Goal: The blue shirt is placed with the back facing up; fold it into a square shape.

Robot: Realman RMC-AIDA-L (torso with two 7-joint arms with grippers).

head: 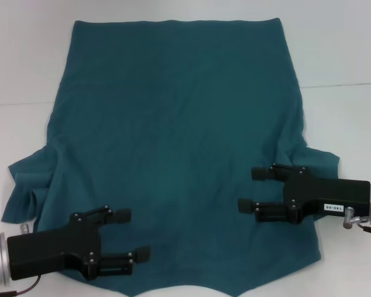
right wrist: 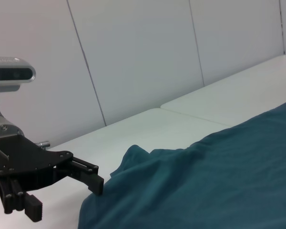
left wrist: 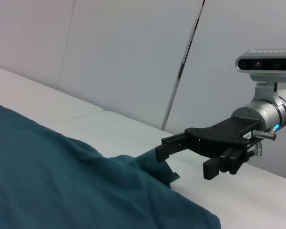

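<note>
Between open left gripper [head: 133, 234] and right gripper [head: 250, 189], seemingly above: blue shirt [head: 173, 142].

Left gripper [head: 135, 234] and right gripper [head: 250, 189] agape.

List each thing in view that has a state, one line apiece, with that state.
blue shirt: spread flat on the table, not yet folded, sleeves bunched at both sides.
left gripper: open, empty, over the shirt's near left part.
right gripper: open, empty, over the shirt's right side by the sleeve.
table: white, bearing the shirt.
</note>
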